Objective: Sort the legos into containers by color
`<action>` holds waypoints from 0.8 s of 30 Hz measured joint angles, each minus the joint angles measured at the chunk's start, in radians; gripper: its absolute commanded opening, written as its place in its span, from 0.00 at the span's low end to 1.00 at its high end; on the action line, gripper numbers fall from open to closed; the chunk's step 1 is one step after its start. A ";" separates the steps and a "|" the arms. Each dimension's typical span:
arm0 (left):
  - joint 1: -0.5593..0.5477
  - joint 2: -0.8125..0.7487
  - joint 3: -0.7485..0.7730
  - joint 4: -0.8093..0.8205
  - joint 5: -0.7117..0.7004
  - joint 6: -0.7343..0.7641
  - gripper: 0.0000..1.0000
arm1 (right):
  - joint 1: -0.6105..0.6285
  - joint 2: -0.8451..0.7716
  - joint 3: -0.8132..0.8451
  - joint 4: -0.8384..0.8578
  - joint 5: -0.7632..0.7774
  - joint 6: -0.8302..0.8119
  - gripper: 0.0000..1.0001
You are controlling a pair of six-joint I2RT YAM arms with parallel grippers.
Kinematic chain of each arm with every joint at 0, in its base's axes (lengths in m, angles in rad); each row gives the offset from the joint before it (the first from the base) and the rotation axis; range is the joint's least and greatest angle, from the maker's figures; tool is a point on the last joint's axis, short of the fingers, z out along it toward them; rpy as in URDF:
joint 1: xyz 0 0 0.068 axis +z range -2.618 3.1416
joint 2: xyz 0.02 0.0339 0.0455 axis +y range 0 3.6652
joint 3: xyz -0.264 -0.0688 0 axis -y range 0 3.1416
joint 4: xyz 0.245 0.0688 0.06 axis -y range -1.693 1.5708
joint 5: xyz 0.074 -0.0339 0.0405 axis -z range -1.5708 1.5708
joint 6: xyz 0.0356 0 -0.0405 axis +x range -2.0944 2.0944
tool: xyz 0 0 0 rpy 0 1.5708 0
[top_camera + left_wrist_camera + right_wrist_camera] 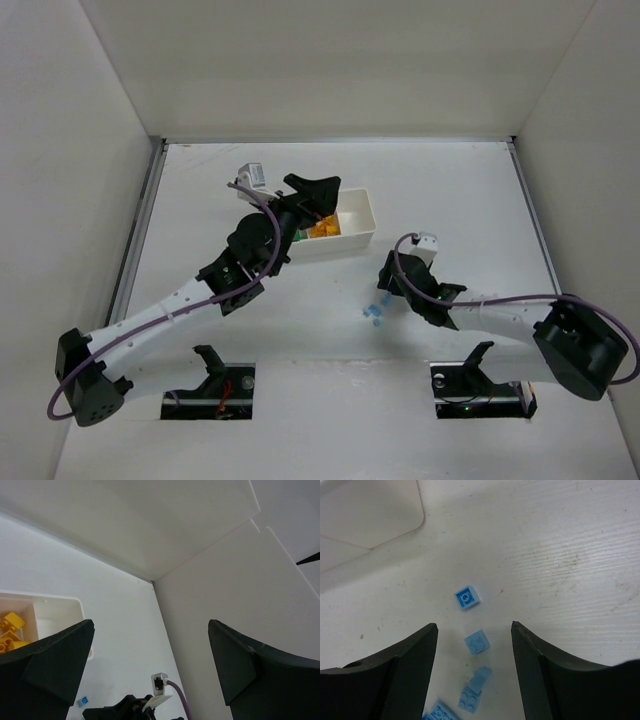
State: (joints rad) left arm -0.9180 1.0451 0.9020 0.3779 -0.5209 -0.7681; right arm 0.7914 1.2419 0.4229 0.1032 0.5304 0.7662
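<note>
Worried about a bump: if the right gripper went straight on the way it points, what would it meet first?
The right gripper would probably meet the pale blue brick between its open jaws first, then the table; depth is unclear.

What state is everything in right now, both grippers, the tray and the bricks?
White tray: upright on the table, partly filled.
Yellow bricks: piled in one tray compartment.
Blue bricks: loose on the table, outside the tray.
Left gripper: open, empty, by the tray.
Right gripper: open, empty, above the blue bricks.
</note>
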 measured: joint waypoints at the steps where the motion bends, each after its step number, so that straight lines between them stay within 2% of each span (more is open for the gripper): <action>1: 0.009 -0.002 -0.006 0.000 0.000 0.000 1.00 | 0.000 0.011 0.005 0.000 0.000 -0.003 0.64; 6: 0.051 -0.016 -0.077 -0.002 0.022 0.010 1.00 | 0.000 0.071 0.045 0.000 -0.007 -0.015 0.57; 9: 0.041 -0.008 -0.138 0.000 0.065 0.032 1.00 | 0.000 0.104 0.071 0.001 -0.008 -0.021 0.52; 13: -0.013 0.039 -0.242 -0.002 0.127 0.063 1.00 | 0.000 0.151 0.097 0.001 -0.010 -0.029 0.45; 18: -0.098 0.104 -0.365 -0.018 0.138 0.091 1.00 | 0.000 0.193 0.116 0.000 -0.010 -0.029 0.43; 24: -0.204 0.168 -0.396 0.029 0.121 0.130 1.00 | 0.000 0.213 0.129 0.000 -0.006 -0.029 0.44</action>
State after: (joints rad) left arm -1.1225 1.2133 0.5056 0.4068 -0.4004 -0.6376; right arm 0.7914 1.4551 0.5518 0.1036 0.5240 0.7372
